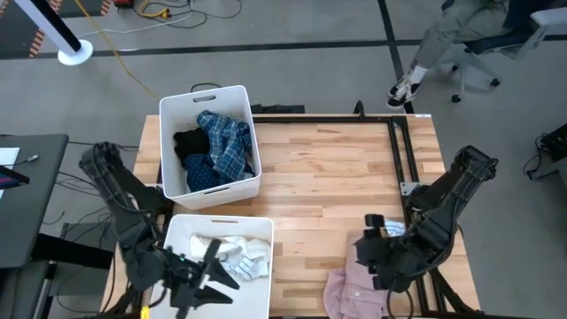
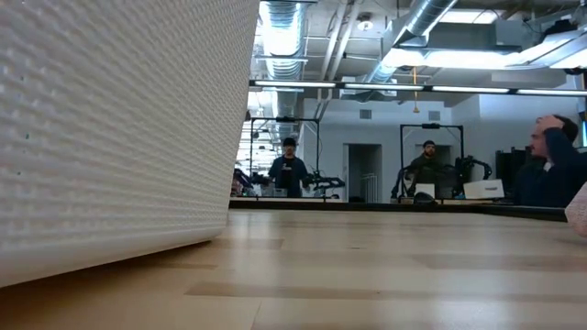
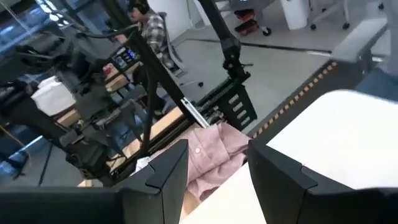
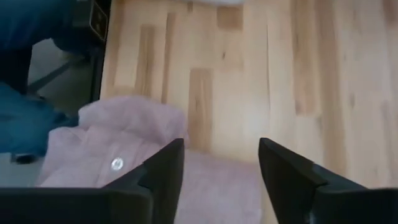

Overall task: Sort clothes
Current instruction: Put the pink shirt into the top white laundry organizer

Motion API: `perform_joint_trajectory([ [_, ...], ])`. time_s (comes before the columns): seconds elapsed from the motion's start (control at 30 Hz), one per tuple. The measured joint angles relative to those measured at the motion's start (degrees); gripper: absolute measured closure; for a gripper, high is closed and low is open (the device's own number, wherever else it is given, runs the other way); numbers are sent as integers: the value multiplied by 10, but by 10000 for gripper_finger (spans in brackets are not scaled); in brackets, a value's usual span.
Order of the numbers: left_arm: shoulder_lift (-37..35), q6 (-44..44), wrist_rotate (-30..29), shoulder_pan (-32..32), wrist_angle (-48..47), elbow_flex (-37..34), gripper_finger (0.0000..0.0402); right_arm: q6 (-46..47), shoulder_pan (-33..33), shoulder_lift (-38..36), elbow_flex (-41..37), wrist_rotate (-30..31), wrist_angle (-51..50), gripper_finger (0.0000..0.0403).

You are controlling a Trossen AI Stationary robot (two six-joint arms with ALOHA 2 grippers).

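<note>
A pink shirt [image 1: 347, 292] lies crumpled on the table at the near edge, right of centre; it also shows in the right wrist view [image 4: 118, 158] and the left wrist view [image 3: 211, 155]. My right gripper [image 1: 374, 259] hovers open high above the shirt's far part [image 4: 217, 168]. My left gripper [image 1: 202, 282] is open and empty above the near white bin [image 1: 177, 232], which holds crumpled white clothes [image 1: 239, 255]. The far white bin [image 1: 205, 96] holds the blue plaid shirt [image 1: 229, 142], the black top [image 1: 189, 143] and the navy dotted shirt [image 1: 204, 175].
Bare wooden table [image 1: 328, 177] lies between the bins and the pink shirt. A black frame [image 1: 403, 151] runs along the table's right side. In the low view a white bin wall [image 2: 110, 128] fills the left. People [image 2: 288, 170] are in the room beyond the table.
</note>
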Motion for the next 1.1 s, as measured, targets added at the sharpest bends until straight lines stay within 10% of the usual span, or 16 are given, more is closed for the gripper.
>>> perform_joint_trajectory([
  [0.4,59,69,25,57,53,0,242,211,37,-1,-4,-37,-30,132],
  [1.1,59,154,244,157,105,0,242,602,104,0,-210,-63,133,132],
])
